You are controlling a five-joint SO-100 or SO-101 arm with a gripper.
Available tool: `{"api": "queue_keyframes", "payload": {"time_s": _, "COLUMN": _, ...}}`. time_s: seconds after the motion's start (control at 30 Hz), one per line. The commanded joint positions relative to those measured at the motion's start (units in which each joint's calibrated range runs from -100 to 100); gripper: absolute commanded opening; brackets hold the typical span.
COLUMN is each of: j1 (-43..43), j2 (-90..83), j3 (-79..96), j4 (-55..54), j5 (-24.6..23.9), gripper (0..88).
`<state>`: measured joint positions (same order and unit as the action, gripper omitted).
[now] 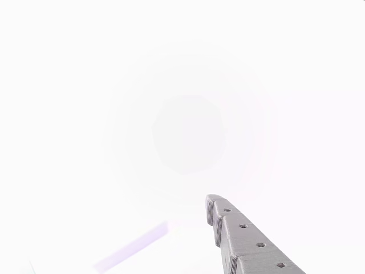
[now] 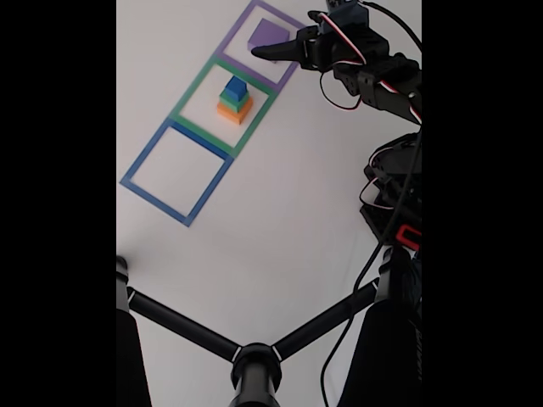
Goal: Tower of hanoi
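- fixed view: tool at the purple block inside the purple square, top of picture; released or clenched, cannot tell
- stack of orange, green and blue blocks in the green square, middle of three taped squares on the white counter
- blue square nearest the tripod
- other view: washed out white, one grey tool finger at lower right

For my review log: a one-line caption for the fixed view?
Pincer over purple block in purple square; stacked blocks in green square; blue square empty.
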<state>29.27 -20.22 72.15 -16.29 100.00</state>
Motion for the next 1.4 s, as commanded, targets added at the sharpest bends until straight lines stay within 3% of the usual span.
{"api": "queue_keyframes", "payload": {"time_s": 0.0, "j1": -0.8, "j2": 1.8, "j3": -0.2, "j4": -5.6, "j5": 0.0, "gripper": 49.7}}
{"api": "queue_keyframes", "payload": {"time_s": 0.57, "j1": 1.5, "j2": 12.9, "j3": -1.3, "j4": -16.8, "j5": 0.0, "gripper": 50.3}}
{"api": "queue_keyframes", "payload": {"time_s": 1.37, "j1": 0.1, "j2": 25.2, "j3": -7.0, "j4": -24.7, "j5": 0.0, "gripper": 49.7}}
